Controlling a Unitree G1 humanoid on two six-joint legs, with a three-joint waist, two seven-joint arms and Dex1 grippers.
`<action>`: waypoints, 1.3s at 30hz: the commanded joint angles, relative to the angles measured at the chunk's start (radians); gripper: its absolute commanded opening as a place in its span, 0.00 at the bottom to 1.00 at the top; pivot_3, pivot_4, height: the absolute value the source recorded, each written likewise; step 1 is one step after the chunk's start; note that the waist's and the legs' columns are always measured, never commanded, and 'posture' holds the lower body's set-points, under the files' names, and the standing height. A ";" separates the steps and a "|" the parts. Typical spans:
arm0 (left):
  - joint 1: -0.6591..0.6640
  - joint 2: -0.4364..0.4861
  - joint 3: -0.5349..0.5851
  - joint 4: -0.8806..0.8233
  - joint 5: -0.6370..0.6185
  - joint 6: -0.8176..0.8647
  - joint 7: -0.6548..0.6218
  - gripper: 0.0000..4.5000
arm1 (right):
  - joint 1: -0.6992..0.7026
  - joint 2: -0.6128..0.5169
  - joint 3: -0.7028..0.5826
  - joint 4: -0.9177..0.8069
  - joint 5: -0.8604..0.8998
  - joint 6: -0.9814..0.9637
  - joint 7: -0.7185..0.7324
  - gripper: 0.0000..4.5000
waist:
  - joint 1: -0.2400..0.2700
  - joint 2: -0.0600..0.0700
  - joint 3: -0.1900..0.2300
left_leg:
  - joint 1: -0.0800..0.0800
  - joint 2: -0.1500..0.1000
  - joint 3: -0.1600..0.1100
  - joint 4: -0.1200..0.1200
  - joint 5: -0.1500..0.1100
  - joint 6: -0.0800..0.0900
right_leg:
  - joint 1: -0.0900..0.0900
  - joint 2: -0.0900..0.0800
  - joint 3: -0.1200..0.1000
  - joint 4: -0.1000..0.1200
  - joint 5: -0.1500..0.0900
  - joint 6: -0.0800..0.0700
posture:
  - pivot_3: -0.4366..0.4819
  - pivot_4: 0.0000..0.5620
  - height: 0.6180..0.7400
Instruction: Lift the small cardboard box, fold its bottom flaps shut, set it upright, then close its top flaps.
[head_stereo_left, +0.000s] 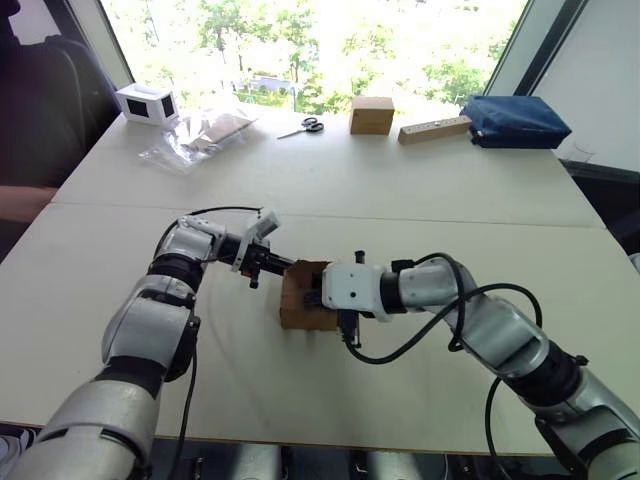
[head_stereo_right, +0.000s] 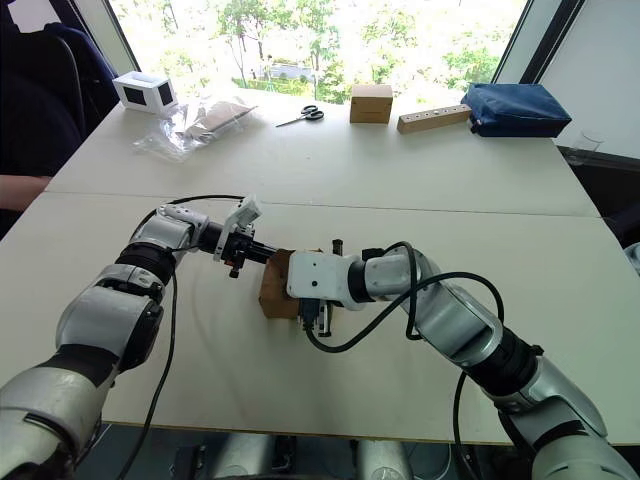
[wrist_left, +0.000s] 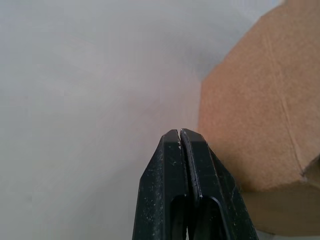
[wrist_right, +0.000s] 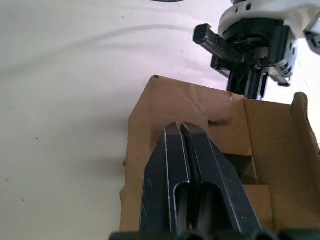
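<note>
The small cardboard box (head_stereo_left: 298, 312) stands on the white table (head_stereo_left: 400, 200) near its middle. My right gripper (head_stereo_left: 313, 294) is shut, and its fingers (wrist_right: 182, 165) lie over the box's upward end on a folded-in flap (wrist_right: 200, 107). Another flap (wrist_right: 301, 120) stands up at that end's edge, and part of the inside shows. The end resting on the table is hidden. My left gripper (head_stereo_left: 287, 266) is also shut and empty. Its tip (wrist_left: 179, 134) sits just beside the box's upper far-left corner (wrist_left: 260, 100).
Along the far edge are a white box with dark windows (head_stereo_left: 147, 102), clear plastic bags (head_stereo_left: 200, 135), scissors (head_stereo_left: 303, 127), a brown cardboard cube (head_stereo_left: 371, 114), a wooden block (head_stereo_left: 433, 129) and a blue pouch (head_stereo_left: 515, 121). A person's arm (head_stereo_left: 20, 200) rests at the left edge.
</note>
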 joint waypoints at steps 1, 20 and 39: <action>0.006 0.031 0.076 -0.025 -0.039 0.012 0.067 0.00 | -0.015 0.012 -0.018 0.002 -0.012 -0.022 0.015 0.00 | -0.002 0.000 0.000 | 0.000 0.000 0.000 0.000 0.000 0.000 | 0.000 0.000 0.000 0.000 0.000 0.000 | 0.48 0.27 1.00; 0.609 0.350 0.304 -1.471 -0.566 0.832 0.270 0.00 | 0.015 0.021 -0.072 0.040 -0.006 -0.073 0.056 0.00 | -0.017 0.001 0.000 | 0.001 0.003 -0.002 0.000 0.001 -0.002 | 0.001 -0.001 0.001 0.001 0.000 0.000 | 0.48 0.27 1.00; 0.680 0.363 0.084 -1.427 -0.496 0.597 0.360 0.00 | 0.007 0.025 -0.098 0.049 -0.010 -0.088 0.072 0.00 | -0.017 0.001 0.000 | 0.003 0.002 -0.001 -0.001 0.001 -0.002 | 0.002 -0.001 0.001 0.000 0.000 0.000 | 0.48 0.27 1.00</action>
